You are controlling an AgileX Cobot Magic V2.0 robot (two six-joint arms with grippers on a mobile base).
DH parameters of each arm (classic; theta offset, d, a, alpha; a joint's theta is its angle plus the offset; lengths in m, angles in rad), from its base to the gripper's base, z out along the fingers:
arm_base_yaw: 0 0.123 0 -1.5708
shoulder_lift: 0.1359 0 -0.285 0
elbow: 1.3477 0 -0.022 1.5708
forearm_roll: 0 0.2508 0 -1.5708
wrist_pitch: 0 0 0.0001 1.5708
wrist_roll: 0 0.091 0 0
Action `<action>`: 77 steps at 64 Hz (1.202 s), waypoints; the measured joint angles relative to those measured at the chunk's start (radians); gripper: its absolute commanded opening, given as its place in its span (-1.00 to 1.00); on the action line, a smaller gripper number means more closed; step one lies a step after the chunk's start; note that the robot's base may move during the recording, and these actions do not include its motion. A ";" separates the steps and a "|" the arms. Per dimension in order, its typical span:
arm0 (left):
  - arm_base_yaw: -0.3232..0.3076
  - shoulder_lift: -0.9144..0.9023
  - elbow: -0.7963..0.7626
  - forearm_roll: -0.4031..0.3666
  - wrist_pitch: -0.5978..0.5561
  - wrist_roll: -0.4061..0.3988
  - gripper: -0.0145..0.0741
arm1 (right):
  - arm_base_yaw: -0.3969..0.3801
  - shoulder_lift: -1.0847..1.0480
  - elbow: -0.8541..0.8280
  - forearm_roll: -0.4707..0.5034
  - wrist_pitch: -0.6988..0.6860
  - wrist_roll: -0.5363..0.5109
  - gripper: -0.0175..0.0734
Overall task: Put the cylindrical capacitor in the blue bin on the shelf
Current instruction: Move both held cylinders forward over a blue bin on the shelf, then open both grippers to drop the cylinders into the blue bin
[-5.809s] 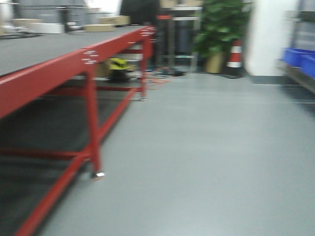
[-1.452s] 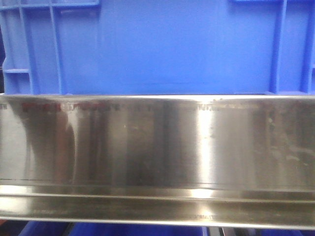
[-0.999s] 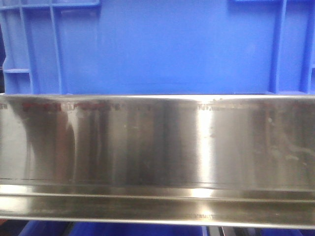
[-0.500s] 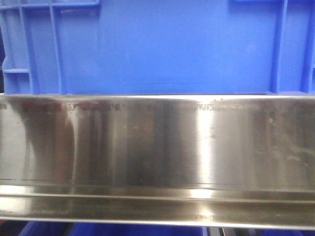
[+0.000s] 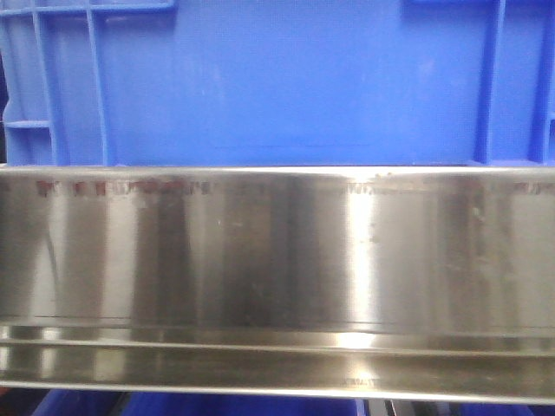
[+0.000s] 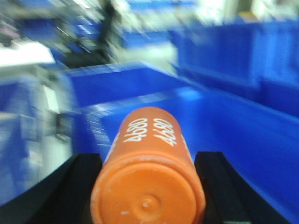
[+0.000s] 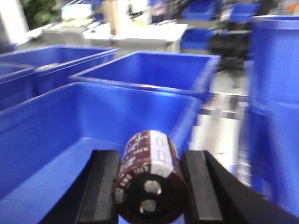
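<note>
Different reflections [image 5: 95,251] on the shelf [image 5: 286,355]

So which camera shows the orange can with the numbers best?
The left wrist view: the orange capacitor sits in the middle, clamped in the left gripper, its 4680 readable. The front view shows only the blue bin and shelf; the right wrist view shows a brown capacitor in the right gripper.

The front camera sits level, close against the shelf [image 5: 277,251] rail, a blue bin [image 5: 277,87] wall filling its upper part. The left wrist camera looks forward between the left fingers [image 6: 79,182] over an orange capacitor [image 6: 149,177], the right between the right fingers [image 7: 100,186] over a brown capacitor [image 7: 149,182], both into open blue bins; which bin they share is unclear
</note>
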 measured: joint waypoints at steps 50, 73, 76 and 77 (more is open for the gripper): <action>-0.029 0.277 -0.157 -0.106 0.010 0.004 0.52 | 0.214 0.515 -0.276 0.010 -0.022 -0.010 0.64; -0.029 0.266 -0.174 -0.109 -0.002 0.004 0.22 | 0.214 0.463 -0.276 -0.032 -0.007 -0.010 0.36; -0.029 0.250 -0.176 -0.102 -0.002 0.004 -0.03 | 0.214 0.439 -0.276 -0.050 0.007 -0.010 0.11; -0.029 0.245 -0.178 -0.098 -0.002 0.004 -0.16 | 0.214 0.432 -0.276 -0.052 0.011 -0.010 0.03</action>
